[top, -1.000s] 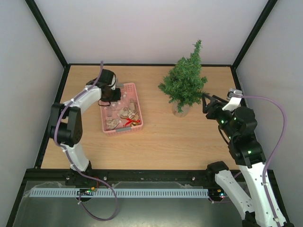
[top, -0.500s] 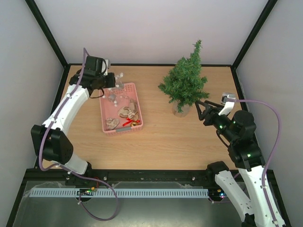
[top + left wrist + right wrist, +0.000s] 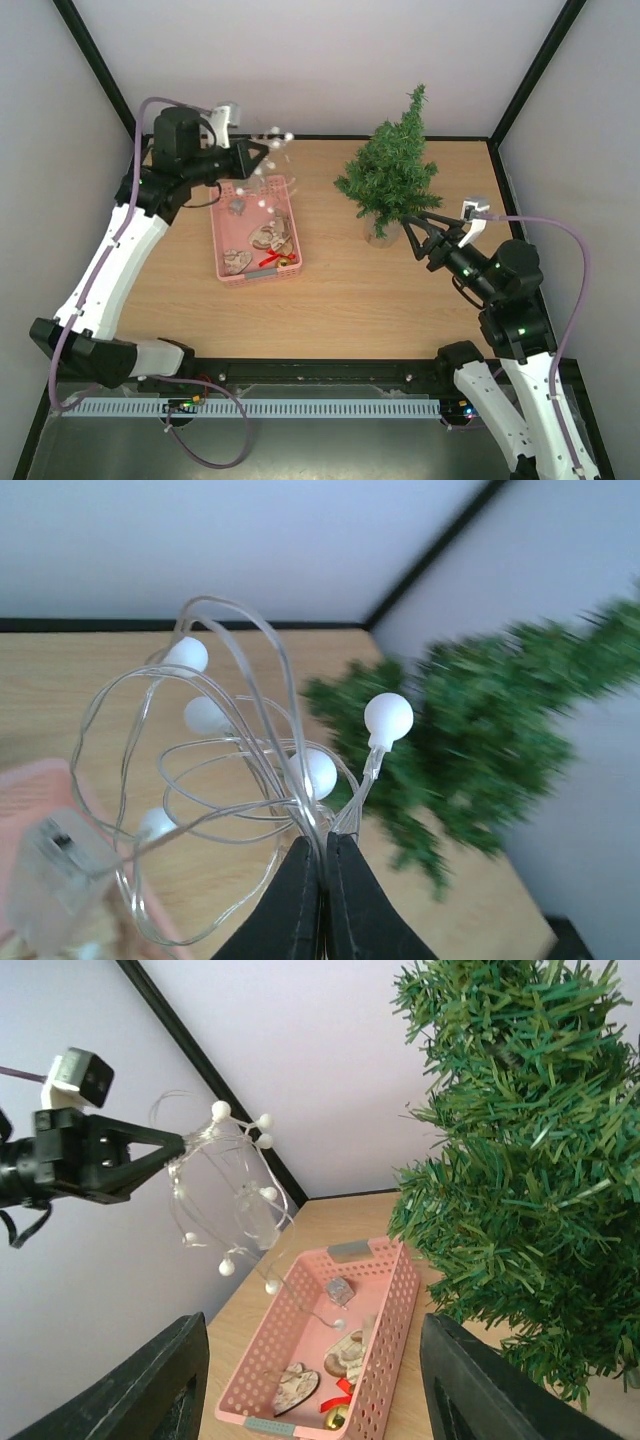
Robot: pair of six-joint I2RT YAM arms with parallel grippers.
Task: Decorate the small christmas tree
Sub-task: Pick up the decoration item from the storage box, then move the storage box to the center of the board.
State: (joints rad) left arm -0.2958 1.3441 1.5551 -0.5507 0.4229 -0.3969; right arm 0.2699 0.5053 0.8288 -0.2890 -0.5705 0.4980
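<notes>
Right gripper (image 3: 418,226): jaws apart, empty, just beside the lower branches of the tree (image 3: 392,175). Tree upright on table (image 3: 350,300), far right, apart from pink basket (image 3: 390,1295). Left gripper (image 3: 322,858): raised over basket's far end, clamped on a light string (image 3: 388,717) hanging in loops.

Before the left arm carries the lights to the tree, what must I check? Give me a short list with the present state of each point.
1. Left gripper shut on the clear wire string of white ball lights: ok.
2. The string's small box clear of the pink plastic basket: cannot tell.
3. Small green Christmas tree standing upright: ok.
4. Right gripper open and empty beside the tree: ok.
</notes>
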